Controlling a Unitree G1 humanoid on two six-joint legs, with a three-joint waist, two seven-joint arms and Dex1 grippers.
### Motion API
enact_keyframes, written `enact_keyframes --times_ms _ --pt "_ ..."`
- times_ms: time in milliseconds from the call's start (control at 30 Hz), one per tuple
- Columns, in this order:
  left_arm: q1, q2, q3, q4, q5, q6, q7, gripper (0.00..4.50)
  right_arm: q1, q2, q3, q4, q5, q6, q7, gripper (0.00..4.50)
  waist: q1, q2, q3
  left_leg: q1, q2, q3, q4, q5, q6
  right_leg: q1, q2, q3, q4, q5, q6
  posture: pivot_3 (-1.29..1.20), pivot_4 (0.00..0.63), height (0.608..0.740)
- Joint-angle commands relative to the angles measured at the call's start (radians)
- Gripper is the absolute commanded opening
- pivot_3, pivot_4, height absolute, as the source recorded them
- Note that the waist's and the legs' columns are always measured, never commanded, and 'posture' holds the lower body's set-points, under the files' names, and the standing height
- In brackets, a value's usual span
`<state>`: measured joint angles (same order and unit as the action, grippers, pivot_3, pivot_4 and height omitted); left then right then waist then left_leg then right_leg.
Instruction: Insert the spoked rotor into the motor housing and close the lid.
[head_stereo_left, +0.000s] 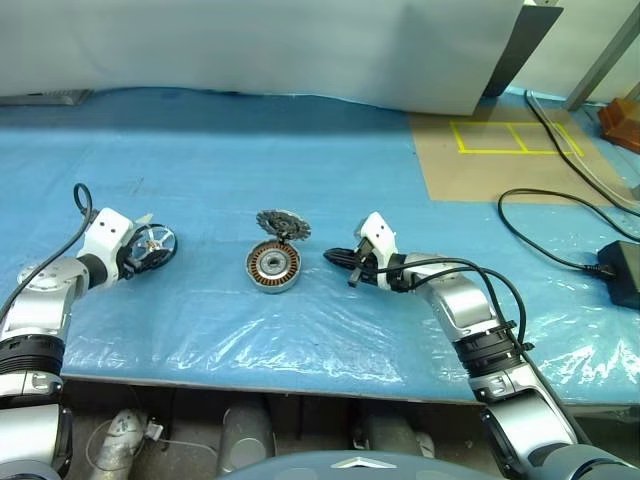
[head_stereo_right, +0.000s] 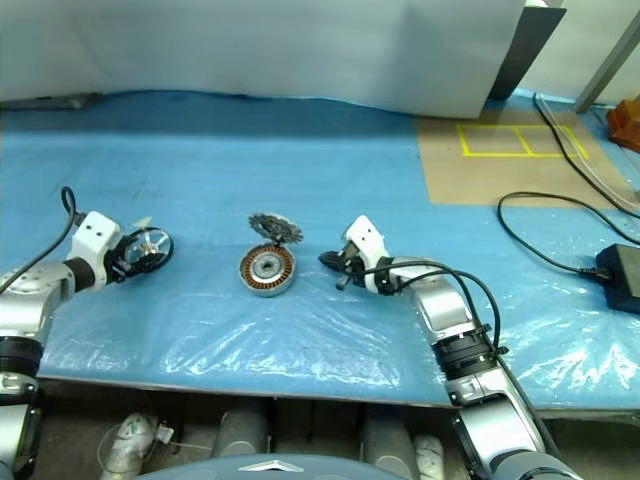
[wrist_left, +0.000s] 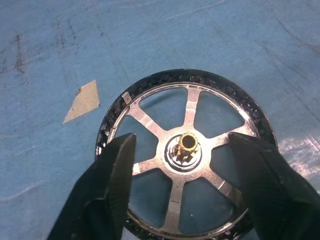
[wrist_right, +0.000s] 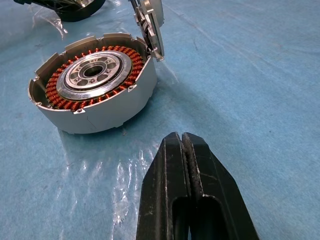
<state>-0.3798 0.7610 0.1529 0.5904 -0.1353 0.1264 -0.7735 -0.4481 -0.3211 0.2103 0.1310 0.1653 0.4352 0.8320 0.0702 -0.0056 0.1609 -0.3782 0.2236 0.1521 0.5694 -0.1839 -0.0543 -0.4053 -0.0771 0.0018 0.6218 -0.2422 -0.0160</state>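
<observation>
you've got the motor housing (head_stereo_left: 274, 268) sitting mid-table, nearer the front edge than the back. the lid (head_stereo_left: 283, 224) stands tilted up just behind it, touching its rear rim. look toward the table's left edge and there's the spoked rotor (head_stereo_left: 152, 244), well apart from the housing. off toward the right edge, a cable (head_stereo_left: 545, 230) runs across to a power brick (head_stereo_left: 624, 272).

Both eye views look forward and down from the head over the blue tabletop (head_stereo_left: 300, 140), sharing the motor housing (head_stereo_left: 274, 267) at centre. The left wrist view sits close above the spoked rotor (wrist_left: 187, 155); the right wrist view looks low and near toward the housing
</observation>
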Motion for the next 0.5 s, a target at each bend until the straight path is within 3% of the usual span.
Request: enact_keyframes --times_ms 33,167,267,367,500 --pt "-0.002 -0.003 -0.001 0.051 0.037 -0.012 0.064 1.94 -0.020 0.004 0.003 -0.006 -0.002 -0.014 -0.004 0.00 0.000 0.000 0.000 0.000 0.000 0.000 0.000 0.000 0.000 0.000 0.000 0.000 0.000 0.000 0.000 0.00 0.150 0.740" --pt "0.004 -0.012 0.002 0.053 0.009 -0.033 0.034 1.94 -0.024 0.010 0.004 0.004 -0.006 -0.017 -0.007 0.00 -0.003 0.000 0.000 0.000 0.000 0.000 0.000 0.000 0.000 0.000 0.000 0.000 0.000 0.000 0.000 0.00 0.150 0.740" --pt "0.021 -0.017 0.005 0.034 -0.007 -0.026 0.015 1.35 -0.026 0.010 0.004 0.009 -0.009 -0.020 -0.006 0.00 -0.002 0.000 0.000 0.000 0.000 0.000 -0.001 0.000 0.000 0.000 0.000 0.000 0.000 0.000 0.000 0.00 0.150 0.740" --pt "0.021 -0.029 0.032 0.023 -0.029 -0.020 0.031 0.39 -0.026 0.011 0.004 0.010 -0.011 -0.023 -0.008 0.00 -0.001 0.000 0.000 0.000 0.000 0.000 -0.001 0.000 0.000 0.000 0.000 0.000 -0.001 0.000 0.000 0.00 0.150 0.740" --pt "0.051 -0.050 0.085 -0.054 -0.124 0.057 -0.018 0.39 -0.029 0.011 0.003 0.017 -0.015 -0.034 -0.012 0.00 -0.001 0.000 0.000 0.000 0.000 0.000 -0.001 0.000 0.000 0.000 0.000 0.000 -0.001 0.000 0.000 0.00 0.150 0.740"
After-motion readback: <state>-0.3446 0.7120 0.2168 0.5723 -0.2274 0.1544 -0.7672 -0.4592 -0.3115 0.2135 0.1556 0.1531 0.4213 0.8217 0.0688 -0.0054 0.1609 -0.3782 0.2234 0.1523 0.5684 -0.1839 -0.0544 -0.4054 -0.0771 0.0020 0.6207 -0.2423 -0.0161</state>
